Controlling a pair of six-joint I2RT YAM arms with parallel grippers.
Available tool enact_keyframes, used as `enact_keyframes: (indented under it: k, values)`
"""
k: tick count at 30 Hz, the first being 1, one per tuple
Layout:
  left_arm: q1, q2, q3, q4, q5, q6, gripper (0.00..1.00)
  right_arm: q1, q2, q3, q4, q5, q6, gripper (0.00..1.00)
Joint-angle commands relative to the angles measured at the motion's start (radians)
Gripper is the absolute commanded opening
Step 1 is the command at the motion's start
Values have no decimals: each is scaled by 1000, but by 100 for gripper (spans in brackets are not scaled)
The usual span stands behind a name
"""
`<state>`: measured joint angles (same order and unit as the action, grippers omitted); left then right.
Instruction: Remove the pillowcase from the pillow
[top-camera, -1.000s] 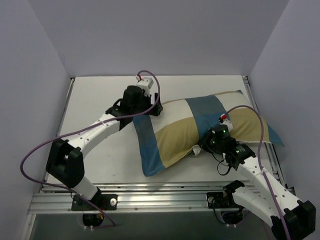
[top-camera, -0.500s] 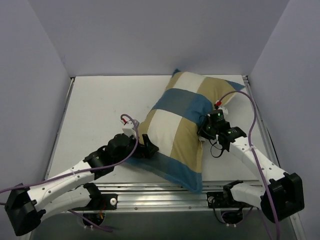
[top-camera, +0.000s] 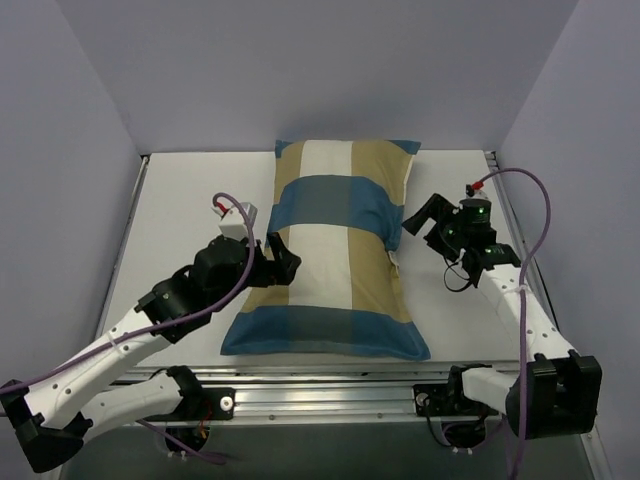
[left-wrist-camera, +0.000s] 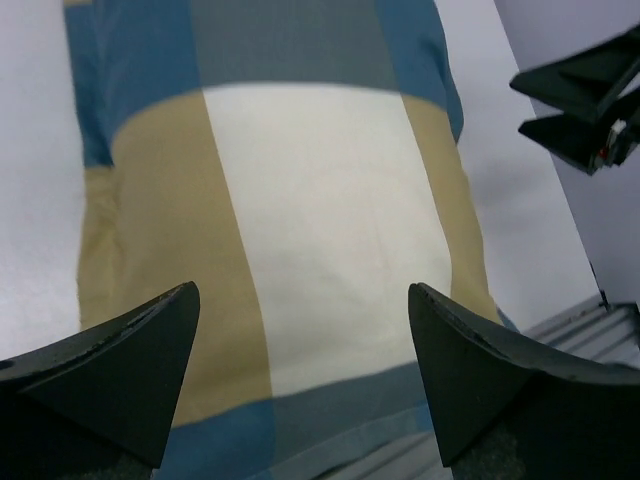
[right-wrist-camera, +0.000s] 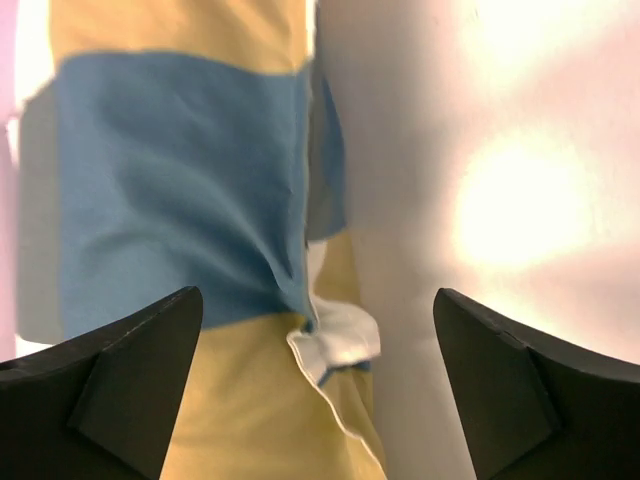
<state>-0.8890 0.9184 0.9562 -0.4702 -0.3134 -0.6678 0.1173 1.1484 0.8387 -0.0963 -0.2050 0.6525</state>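
Checked teal, tan and white fabric pillowcase (top-camera: 330, 250) now turned lengthwise, right gripper (top-camera: 420, 222) newly open, empty, just beside it, left gripper (top-camera: 281, 254) open over its left edge

You had nothing to read here: no text, label, brand, number or sign was legible in any view. In the right wrist view, the white flap (right-wrist-camera: 335, 345) at the edge of the pillowcase (right-wrist-camera: 180, 180) was too blurred for you to make out any print.
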Motion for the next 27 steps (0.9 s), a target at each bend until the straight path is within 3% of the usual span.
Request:
enact_keyframes:
  k: [1,5,8,14,17,18,21,27]
  values:
    - [74,77,94,-13,-57,118,94,-62,36,39,133,-226,-14,96]
    - [273,207,108,93,169,119,94,-62,158,59,280,-335,18,100]
    - [320,333,131,111,227,125,94,-54,266,62,442,-402,61,100]
    - [325,484,95,180,286,99,94,34,477,111,516,-434,19,99]
    - [323,525,49,223,301,74,94,76,542,131,555,-482,9,67]
    - [325,543,38,235,310,67,94,85,539,137,563,-490,7,41]
    - [323,585,15,277,322,40,94,102,492,187,535,-499,-5,0]
    - [268,674,195,300,369,46,94,119,361,499,210,-370,-149,0]
